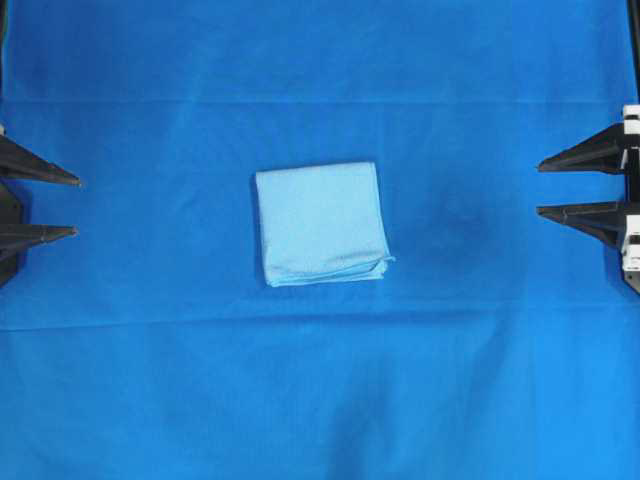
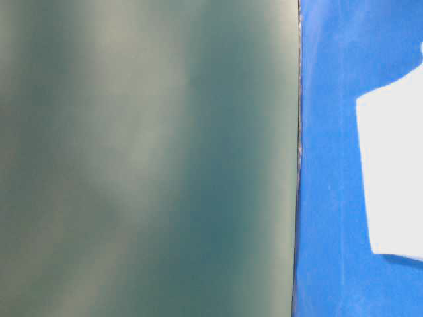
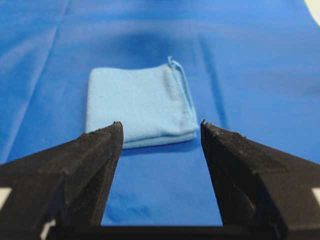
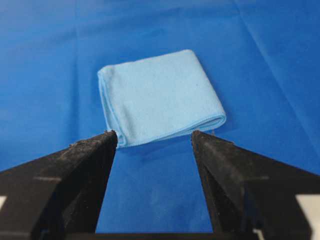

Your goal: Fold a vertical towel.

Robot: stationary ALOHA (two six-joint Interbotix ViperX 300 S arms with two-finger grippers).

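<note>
The towel (image 1: pixel 320 224) is a small light sky-blue cloth lying folded into a near square in the middle of the blue sheet, its layered edges at the lower right corner. It also shows in the left wrist view as the towel (image 3: pixel 137 102) and in the right wrist view as the towel (image 4: pixel 157 95). My left gripper (image 1: pixel 76 207) rests at the left edge, open, well apart from the towel. My right gripper (image 1: pixel 540 188) rests at the right edge, open too. Both pairs of jaws point at the towel with only sheet between them: left gripper (image 3: pixel 161 129), right gripper (image 4: pixel 154 135).
A large royal-blue sheet (image 1: pixel 320 400) covers the whole table, with faint creases. The table-level view is mostly filled by a blurred grey-green surface (image 2: pixel 145 158), with a strip of blue sheet (image 2: pixel 327 198) and a white shape (image 2: pixel 396 172) at its right.
</note>
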